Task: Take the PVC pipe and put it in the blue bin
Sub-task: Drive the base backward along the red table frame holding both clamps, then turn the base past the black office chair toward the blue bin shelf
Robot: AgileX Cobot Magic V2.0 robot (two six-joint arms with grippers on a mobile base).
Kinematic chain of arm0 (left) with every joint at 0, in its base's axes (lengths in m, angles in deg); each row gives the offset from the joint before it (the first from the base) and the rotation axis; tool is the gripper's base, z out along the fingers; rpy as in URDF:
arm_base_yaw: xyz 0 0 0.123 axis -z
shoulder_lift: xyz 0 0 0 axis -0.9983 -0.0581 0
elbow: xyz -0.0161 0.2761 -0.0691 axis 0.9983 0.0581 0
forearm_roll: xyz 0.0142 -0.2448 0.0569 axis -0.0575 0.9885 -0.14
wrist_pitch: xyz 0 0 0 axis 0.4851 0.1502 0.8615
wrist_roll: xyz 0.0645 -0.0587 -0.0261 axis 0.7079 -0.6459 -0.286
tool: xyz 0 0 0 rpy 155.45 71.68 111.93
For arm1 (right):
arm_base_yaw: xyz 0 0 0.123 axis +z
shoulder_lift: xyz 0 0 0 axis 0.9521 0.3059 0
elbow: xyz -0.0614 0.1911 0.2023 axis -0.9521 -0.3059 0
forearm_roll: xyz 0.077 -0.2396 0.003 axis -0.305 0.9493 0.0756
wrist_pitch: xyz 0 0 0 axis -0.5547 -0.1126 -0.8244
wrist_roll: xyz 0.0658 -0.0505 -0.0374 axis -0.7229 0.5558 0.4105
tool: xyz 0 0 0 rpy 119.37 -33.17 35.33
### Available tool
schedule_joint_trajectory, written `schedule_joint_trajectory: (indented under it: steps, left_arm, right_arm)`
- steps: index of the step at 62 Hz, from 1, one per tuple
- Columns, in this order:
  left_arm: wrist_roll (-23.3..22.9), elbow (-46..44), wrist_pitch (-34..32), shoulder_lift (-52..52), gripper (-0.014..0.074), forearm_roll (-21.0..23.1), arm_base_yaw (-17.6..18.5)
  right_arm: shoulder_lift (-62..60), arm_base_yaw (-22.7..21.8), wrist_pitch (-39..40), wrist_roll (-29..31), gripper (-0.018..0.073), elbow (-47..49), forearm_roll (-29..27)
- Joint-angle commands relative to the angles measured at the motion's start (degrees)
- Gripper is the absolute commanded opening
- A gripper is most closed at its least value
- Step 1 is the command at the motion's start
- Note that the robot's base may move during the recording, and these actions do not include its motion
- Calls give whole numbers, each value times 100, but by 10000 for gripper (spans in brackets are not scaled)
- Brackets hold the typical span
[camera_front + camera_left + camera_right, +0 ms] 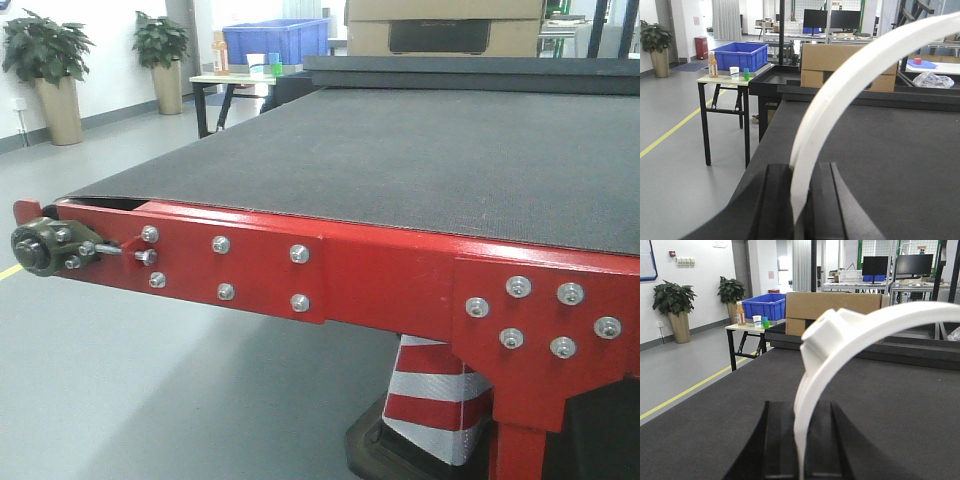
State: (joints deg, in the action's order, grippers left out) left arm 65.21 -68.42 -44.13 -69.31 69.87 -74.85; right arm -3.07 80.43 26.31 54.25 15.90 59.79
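PVC pipe (826,340) stands pinched between the right gripper (800,409) jaws, left gripper (801,171) jaws pinching a white arc strip (850,77), so grab looks done, drop into blue bin (769,306) far ahead-left of jaws remains.

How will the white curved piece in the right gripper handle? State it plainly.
The PVC pipe is probably stiff: it holds its arc unsupported above the right gripper. It is likely light, being thin plastic. Clamped only at its lower end, it may pivot or slip if swung quickly.
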Motion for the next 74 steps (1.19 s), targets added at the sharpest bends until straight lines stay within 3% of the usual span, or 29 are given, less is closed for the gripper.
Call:
schedule_joint_trajectory:
  steps: [1, 74]
  left_arm:
    - [2, -16, -165, 30, -111, 30, 26]
    - [2, -16, -165, 30, -111, 30, 26]
  right_arm:
    - [-22, -33, 142, 60, -160, -10, 34]
    - [-22, -33, 142, 60, -160, -10, 34]
